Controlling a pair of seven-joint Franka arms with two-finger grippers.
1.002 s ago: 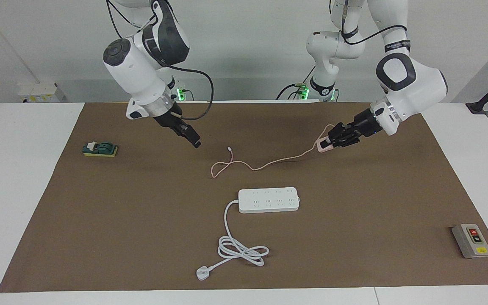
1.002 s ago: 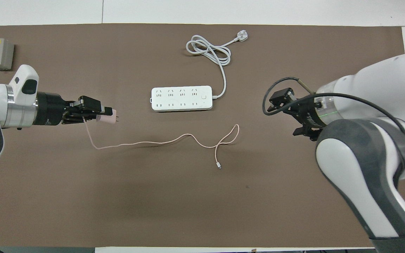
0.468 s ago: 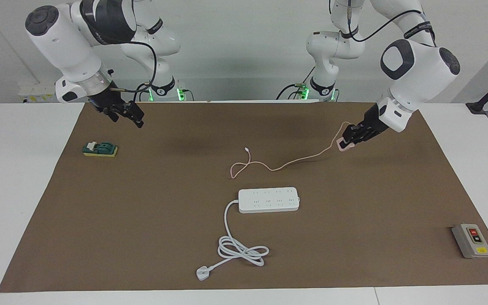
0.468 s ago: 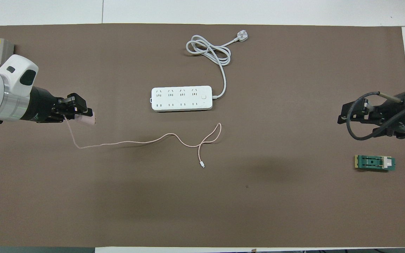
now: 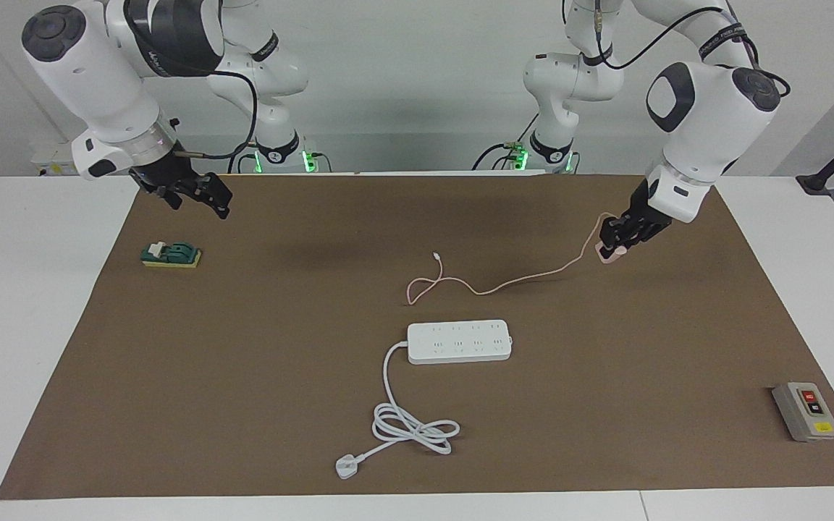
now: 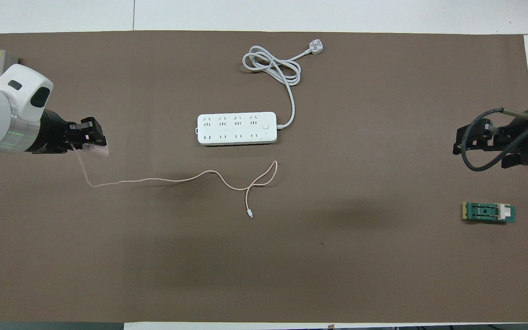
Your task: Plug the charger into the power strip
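Currently: your left gripper pinches the charger over the mat at the left arm's end, well apart from the power strip.

Right gripper waits spread and empty above the green block. Pink cable trails on the mat, nearer the robots than the strip. Held high, probably to reorient the prongs. No containers in view.

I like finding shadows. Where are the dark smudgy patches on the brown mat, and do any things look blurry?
Facing view: a soft dark patch lies on the brown mat nearer the robots than the charger cable; nothing looks blurry, and the power strip is crisp. Overhead view: faint wide shadows sit nearer the robots than the cable, and the left gripper looks sharp.
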